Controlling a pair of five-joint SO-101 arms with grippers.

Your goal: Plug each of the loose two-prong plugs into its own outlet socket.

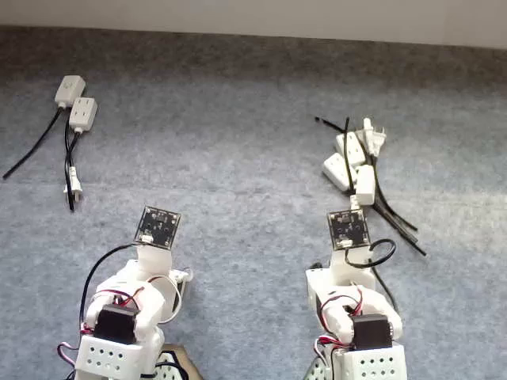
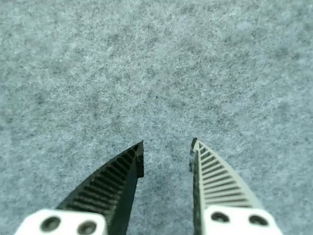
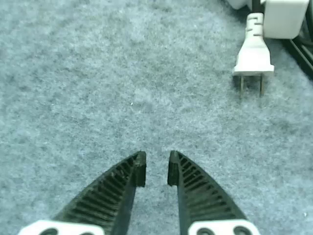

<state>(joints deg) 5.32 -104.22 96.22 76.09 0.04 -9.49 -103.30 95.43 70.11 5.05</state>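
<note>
Lying near the right gripper, whose jaws stand narrowly parted and empty, the white two-prong plug looks light, rigid and smooth. Likely best pinched across its body, prongs free. Left gripper gapes empty over carpet.

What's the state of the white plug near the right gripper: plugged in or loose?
Loose. The white plug lies flat on the grey mat, its two prongs bare, in no socket.

Looks like a robotics lab bench: two small robot arms on grey felt (pale wall behind).
</note>
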